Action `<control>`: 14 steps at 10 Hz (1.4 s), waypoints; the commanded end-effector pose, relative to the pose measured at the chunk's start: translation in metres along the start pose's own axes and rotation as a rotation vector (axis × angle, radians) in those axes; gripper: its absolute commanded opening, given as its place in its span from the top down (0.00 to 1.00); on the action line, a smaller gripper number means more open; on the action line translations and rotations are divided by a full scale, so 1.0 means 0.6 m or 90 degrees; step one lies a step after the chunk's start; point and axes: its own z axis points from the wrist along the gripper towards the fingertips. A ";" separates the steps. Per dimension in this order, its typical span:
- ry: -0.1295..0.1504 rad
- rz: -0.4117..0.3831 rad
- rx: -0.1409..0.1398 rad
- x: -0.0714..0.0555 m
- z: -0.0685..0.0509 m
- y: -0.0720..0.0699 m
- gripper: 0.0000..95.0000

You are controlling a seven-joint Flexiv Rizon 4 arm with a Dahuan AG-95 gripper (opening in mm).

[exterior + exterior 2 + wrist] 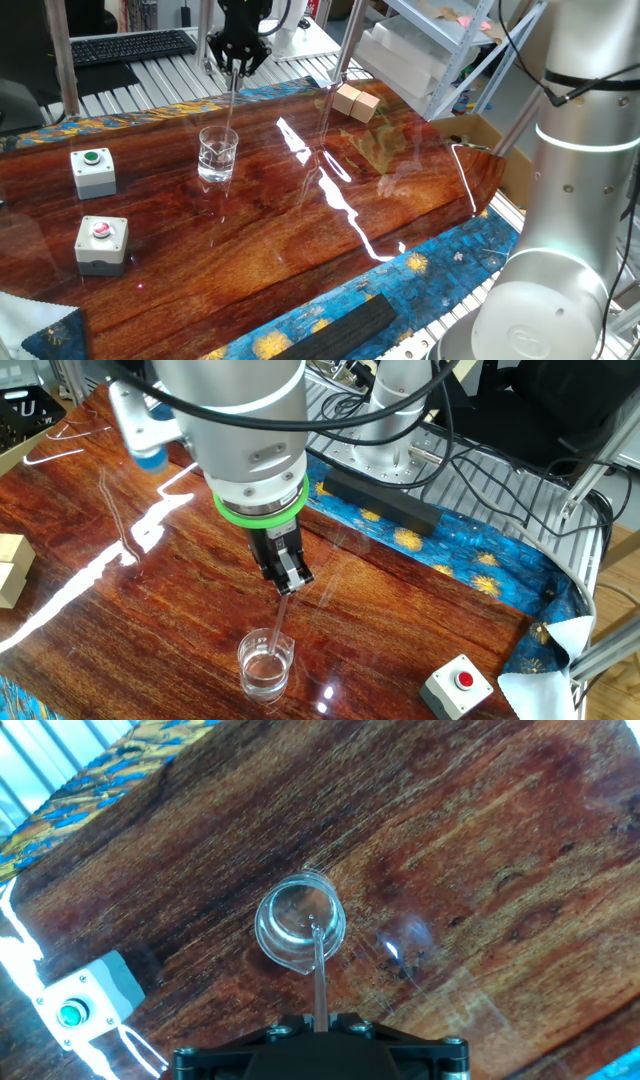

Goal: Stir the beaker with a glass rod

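Standing upright on the glossy wooden table (300,250), the beaker (218,155) is sitting well apart from everything else on it, and in the hand view it is showing as a clear ring with a small pouring lip (300,925). The gripper (238,66) is hanging directly above it, its fingers closed together and clamping the top end of the glass rod (231,105). In the other fixed view the gripper (291,582) is pointing downward over the glass, and the rod (278,622) is running from between the fingertips down into the beaker (266,666), tilting slightly as it is going in. The hand view is showing the rod (318,965) as a pale line reaching from the gripper's black body at the bottom edge into the beaker's mouth, its lower tip lying inside the rim; whether the tip is touching the glass bottom cannot be told. A little clear liquid seems to be sitting low in the beaker. To the left of the beaker in one fixed view, a grey button box with a green button (93,171) is resting on the table, and a second grey box with a red button (102,243) is sitting nearer the front edge.
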 end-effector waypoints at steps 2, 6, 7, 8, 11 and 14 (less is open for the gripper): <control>-0.001 0.003 -0.002 0.005 -0.002 0.000 1.00; -0.003 0.001 -0.003 0.004 0.000 0.002 1.00; -0.006 0.002 -0.003 0.004 0.001 0.004 1.00; -0.008 0.005 -0.005 0.003 0.003 0.007 1.00; -0.014 0.011 -0.007 0.000 0.007 0.013 1.00; -0.015 0.014 -0.006 -0.002 0.009 0.015 1.00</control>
